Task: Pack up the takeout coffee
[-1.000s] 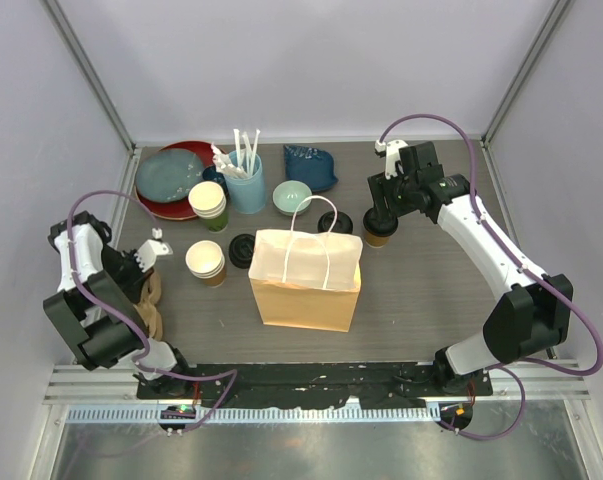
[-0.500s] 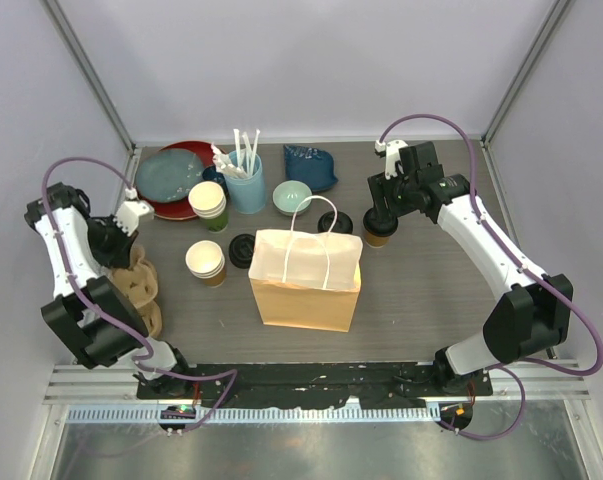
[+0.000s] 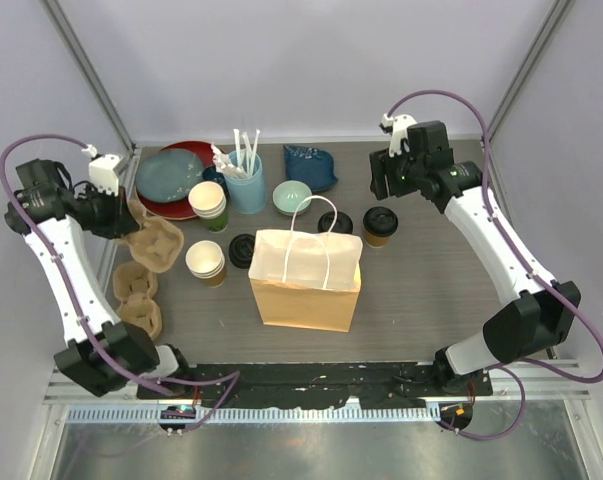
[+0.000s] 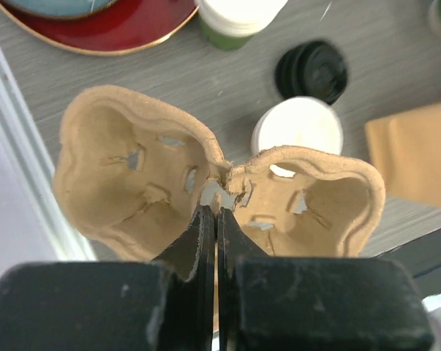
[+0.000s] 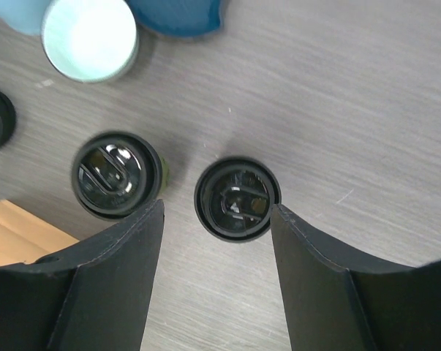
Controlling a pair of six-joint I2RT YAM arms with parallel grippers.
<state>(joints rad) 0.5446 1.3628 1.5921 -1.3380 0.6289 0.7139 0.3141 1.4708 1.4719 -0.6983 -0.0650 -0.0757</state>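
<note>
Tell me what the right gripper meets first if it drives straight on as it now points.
Most likely the black lid of the brown-walled cup, which sits between the fingers of the open right gripper in the wrist view. How far below is unclear.

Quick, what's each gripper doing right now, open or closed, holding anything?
Left gripper: closed, pinching the pulp cup carrier by its centre ridge.
Right gripper: open, empty, above the brown lidded cup.

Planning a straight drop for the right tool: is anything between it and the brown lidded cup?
Nothing visible. The open right tool hangs above the brown lidded cup; the green lidded cup stands apart, beside it.
</note>
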